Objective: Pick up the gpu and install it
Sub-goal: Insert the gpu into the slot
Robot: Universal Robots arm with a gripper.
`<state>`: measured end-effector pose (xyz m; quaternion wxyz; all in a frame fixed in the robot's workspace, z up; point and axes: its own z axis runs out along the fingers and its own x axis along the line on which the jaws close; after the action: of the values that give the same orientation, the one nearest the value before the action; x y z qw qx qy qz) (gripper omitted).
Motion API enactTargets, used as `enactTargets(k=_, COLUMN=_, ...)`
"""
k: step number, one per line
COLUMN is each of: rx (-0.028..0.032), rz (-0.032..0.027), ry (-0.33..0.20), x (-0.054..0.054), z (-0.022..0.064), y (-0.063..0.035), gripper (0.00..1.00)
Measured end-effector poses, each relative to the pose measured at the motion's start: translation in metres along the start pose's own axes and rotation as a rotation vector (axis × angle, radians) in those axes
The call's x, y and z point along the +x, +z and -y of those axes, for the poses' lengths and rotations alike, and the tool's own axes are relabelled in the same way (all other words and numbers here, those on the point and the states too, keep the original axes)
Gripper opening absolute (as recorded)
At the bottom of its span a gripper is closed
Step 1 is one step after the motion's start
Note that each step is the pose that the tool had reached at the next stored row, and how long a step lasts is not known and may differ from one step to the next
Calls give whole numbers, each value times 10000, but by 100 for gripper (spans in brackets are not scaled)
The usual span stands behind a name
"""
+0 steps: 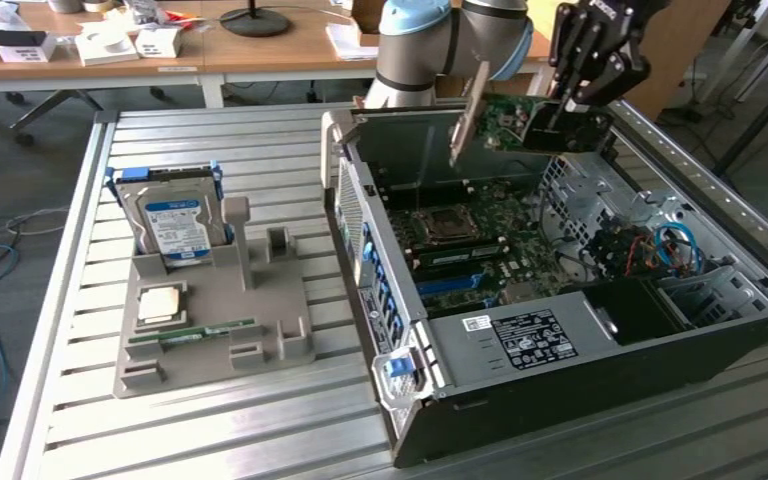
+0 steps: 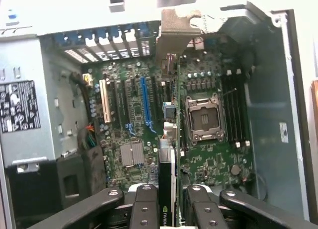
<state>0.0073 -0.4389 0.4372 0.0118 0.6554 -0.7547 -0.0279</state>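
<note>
The end effector [image 1: 562, 118] grips the gpu [image 1: 498, 120] above the open computer case [image 1: 624, 400]: pickup complete, seating on the motherboard [image 1: 491, 245] outstanding.

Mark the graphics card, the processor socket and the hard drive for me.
graphics card [image 1: 498, 118]: exterior view, on its green face.
processor socket [image 2: 203, 118]: wrist view, middle of the open socket.
hard drive [image 1: 177, 226]: exterior view, on its blue-white label.

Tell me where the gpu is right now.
In the exterior view the gpu is held in the hand, in the air over the far end of the open computer case, above its motherboard.
</note>
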Motion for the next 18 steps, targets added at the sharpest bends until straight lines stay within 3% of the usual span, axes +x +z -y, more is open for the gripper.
enactTargets(k=7, rx=-20, rz=-62, ry=-1089, x=-1, z=0, y=3, gripper=26)
enactTargets(k=12, rx=-14, rz=-56, ry=-1168, x=-1, z=0, y=7, gripper=26)
enactTargets(k=16, rx=118, rz=-30, ry=-1198, x=1, z=-8, y=35, gripper=26)
enactTargets(k=18, rx=135, rz=-22, ry=-1211, x=1, z=-10, y=42, gripper=26)
